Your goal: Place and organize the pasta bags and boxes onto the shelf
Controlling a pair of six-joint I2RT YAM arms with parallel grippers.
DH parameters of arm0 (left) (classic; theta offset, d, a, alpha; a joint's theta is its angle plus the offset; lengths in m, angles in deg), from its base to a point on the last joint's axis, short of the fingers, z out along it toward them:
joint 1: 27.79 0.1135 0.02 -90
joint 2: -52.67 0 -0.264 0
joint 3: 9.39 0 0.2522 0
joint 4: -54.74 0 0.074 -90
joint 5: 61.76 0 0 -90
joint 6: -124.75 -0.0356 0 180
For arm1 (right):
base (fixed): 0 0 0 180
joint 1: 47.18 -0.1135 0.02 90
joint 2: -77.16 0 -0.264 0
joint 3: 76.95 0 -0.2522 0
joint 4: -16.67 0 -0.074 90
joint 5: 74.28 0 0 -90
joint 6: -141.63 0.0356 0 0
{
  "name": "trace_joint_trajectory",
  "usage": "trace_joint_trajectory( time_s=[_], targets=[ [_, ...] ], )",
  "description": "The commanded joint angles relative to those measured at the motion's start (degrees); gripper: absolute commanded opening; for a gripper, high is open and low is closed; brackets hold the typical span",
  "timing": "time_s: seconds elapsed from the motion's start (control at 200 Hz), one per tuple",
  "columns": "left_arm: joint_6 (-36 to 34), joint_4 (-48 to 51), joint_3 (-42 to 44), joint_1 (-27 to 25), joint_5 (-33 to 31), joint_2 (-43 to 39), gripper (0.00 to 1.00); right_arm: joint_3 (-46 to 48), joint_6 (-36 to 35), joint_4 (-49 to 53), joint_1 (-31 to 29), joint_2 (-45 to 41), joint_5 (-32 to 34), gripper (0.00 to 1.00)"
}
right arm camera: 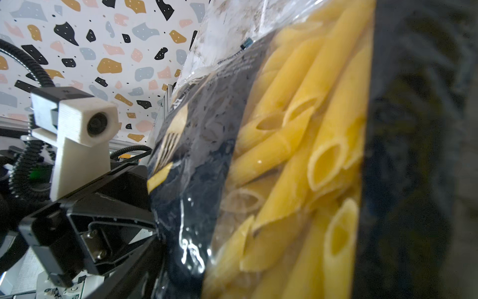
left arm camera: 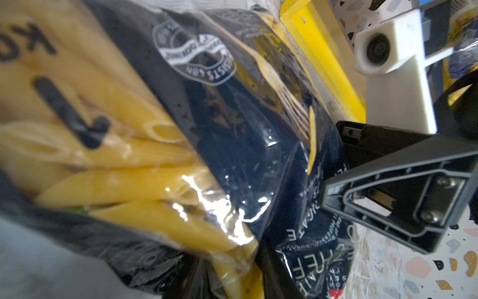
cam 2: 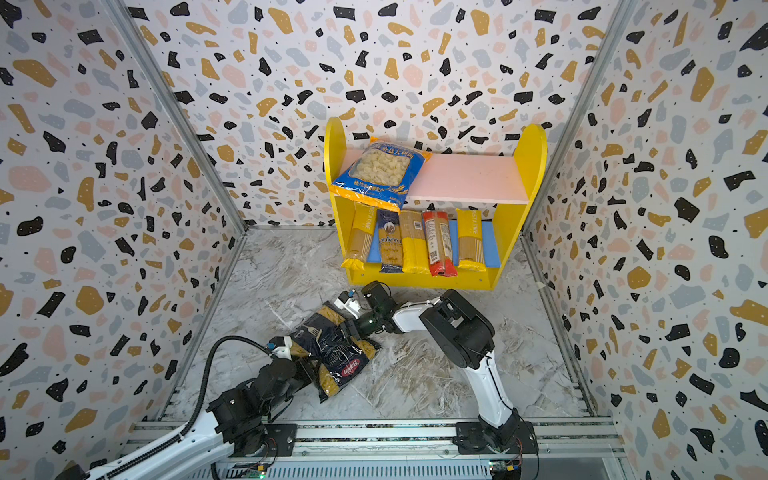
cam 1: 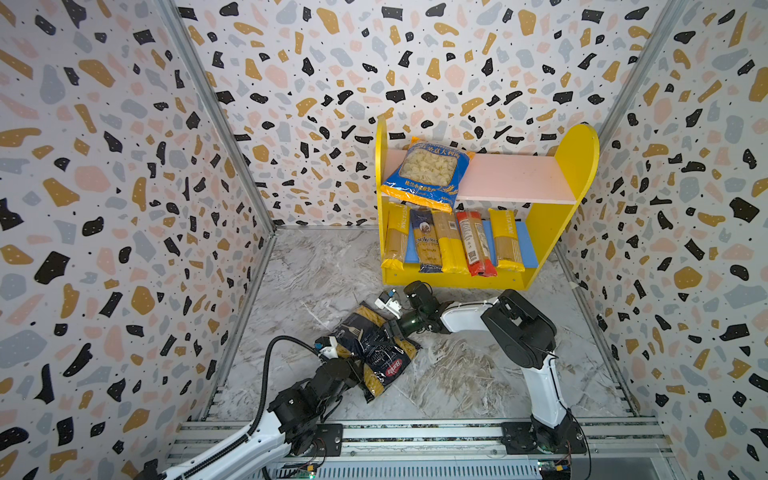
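Observation:
The dark navy Barilla bag (cam 1: 376, 349) (cam 2: 332, 353) of penne lies on the marble floor in front of the shelf (cam 1: 577, 158) (cam 2: 530, 153). My left gripper (cam 1: 355, 368) (cam 2: 308, 368) is shut on the bag's near-left edge, and the bag (left arm camera: 232, 129) fills the left wrist view. My right gripper (cam 1: 392, 328) (cam 2: 349, 328) (left arm camera: 333, 165) stands wide at the bag's far-right edge, its fingers against the plastic. The wide blue-orange bag (cam 1: 424, 174) lies on the left of the pink upper board. Several long spaghetti packs (cam 1: 449, 245) lie side by side on the blue lower board.
The right half of the pink board (cam 1: 515, 178) is bare. Patterned walls close in the floor on three sides. The rail (cam 1: 415, 432) carrying both arm bases runs along the front. The shelf's yellow base (cam 1: 457, 280) lies just behind the right wrist.

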Motion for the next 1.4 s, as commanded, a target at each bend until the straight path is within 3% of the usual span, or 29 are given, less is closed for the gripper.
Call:
trace_joint_trajectory(
  time_s=[0.0,0.23,0.581,0.671,0.926,1.131,1.396],
  targets=[
    [-1.17,4.38,3.14,0.15,1.37,-1.50,0.35,2.40,0.08,6.81,-5.50,1.87,-7.89,0.90],
    [-1.64,5.48,2.57,0.18,1.34,-1.95,0.35,7.37,-1.86,7.73,-7.31,-1.26,-8.98,0.90],
    [-2.28,8.33,0.61,0.16,0.79,-3.85,0.37,7.57,1.51,3.17,-8.05,-0.95,-11.13,0.83],
    [-2.49,8.58,0.29,0.16,0.89,-3.74,0.39,7.74,3.17,1.35,-8.19,-1.24,-10.60,0.77],
    [-2.91,9.50,-0.56,0.16,0.95,-3.93,0.48,11.31,5.88,-2.25,-7.93,-5.15,-4.00,0.46],
    [-3.53,11.67,-2.35,0.17,0.29,-4.70,0.54,11.77,5.17,0.00,-7.40,-7.88,-0.18,0.39],
    [-3.75,19.12,-6.05,0.16,-2.53,-8.86,0.70,13.67,5.76,-0.54,-6.60,-10.41,1.18,0.35]
  ],
)
